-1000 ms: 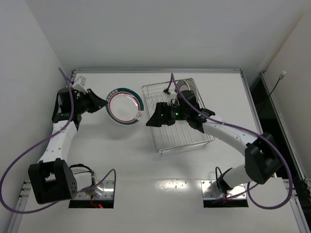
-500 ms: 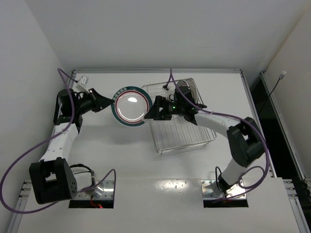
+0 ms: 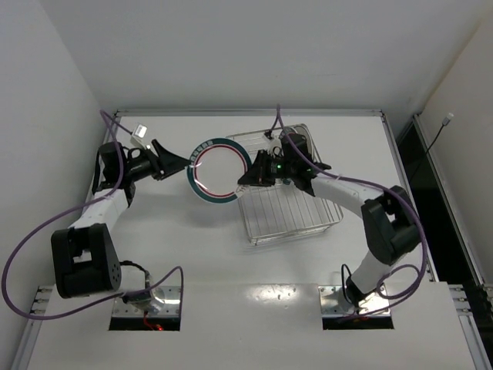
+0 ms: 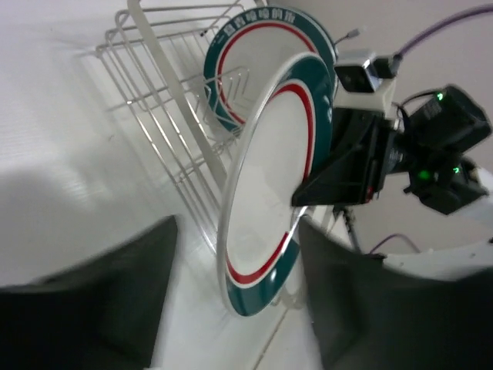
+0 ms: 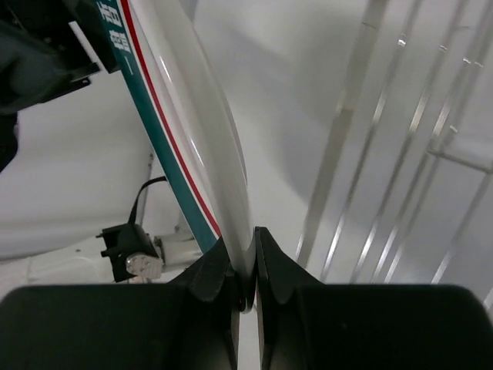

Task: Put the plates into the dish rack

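A white plate (image 3: 218,169) with a dark green rim and a thin red ring stands on edge in the air at the left end of the wire dish rack (image 3: 293,210). My right gripper (image 3: 247,176) is shut on its rim nearest the rack; the right wrist view shows both fingers pinching the plate's (image 5: 208,139) edge at the right gripper (image 5: 245,270). My left gripper (image 3: 179,162) is at the opposite rim, open. In the left wrist view the plate's (image 4: 269,177) lower rim hangs untouched between the left gripper's (image 4: 231,308) fingers. A second green-rimmed plate (image 4: 266,21) shows behind it among the rack's wires (image 4: 158,69).
The dish rack sits right of centre on the white table (image 3: 192,247), with rack wires (image 5: 400,154) just right of the held plate. White walls close in the table at the back and on the left. Purple cables trail from both arms.
The plate has travelled right to the rack's left end. My right gripper has shut on its rim, and my left gripper has opened off it.
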You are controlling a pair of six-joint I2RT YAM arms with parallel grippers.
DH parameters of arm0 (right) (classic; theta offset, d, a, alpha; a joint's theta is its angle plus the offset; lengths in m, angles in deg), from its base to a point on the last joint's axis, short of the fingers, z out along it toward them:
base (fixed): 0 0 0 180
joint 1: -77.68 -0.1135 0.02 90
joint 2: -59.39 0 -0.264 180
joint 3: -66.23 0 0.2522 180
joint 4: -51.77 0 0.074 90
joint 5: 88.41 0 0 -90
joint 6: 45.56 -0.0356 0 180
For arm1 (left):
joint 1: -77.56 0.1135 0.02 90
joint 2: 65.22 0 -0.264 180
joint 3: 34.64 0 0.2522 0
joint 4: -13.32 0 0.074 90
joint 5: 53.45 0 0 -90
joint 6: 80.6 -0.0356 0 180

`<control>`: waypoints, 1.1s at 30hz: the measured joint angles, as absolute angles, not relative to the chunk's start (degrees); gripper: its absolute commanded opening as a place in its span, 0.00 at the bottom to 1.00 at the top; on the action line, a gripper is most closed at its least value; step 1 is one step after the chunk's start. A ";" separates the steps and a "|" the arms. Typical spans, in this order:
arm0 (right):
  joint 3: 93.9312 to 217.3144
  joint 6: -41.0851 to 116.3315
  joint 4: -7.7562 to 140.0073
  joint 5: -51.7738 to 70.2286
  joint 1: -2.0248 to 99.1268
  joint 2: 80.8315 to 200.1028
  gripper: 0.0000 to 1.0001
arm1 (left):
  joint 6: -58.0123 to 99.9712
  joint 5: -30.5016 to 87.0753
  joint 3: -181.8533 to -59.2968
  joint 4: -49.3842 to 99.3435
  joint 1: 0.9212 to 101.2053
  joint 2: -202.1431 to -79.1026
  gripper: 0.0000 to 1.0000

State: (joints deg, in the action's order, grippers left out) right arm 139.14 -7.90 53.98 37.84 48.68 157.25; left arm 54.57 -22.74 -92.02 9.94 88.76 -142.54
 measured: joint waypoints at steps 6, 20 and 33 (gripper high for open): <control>144.83 0.39 76.05 20.09 50.72 148.27 0.00 | 50.20 -20.07 -95.63 19.62 88.70 -144.68 0.83; 159.47 14.72 102.72 -25.57 51.53 145.23 0.00 | 46.92 -17.78 -96.04 25.32 88.70 -146.64 0.83; 159.47 18.94 102.39 -36.30 46.26 150.43 0.00 | 45.91 -17.17 -96.57 26.72 88.70 -147.02 0.83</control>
State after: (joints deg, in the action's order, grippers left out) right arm 159.47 18.94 102.39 -36.30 46.26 150.43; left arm 45.91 -17.17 -96.57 26.72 88.70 -147.02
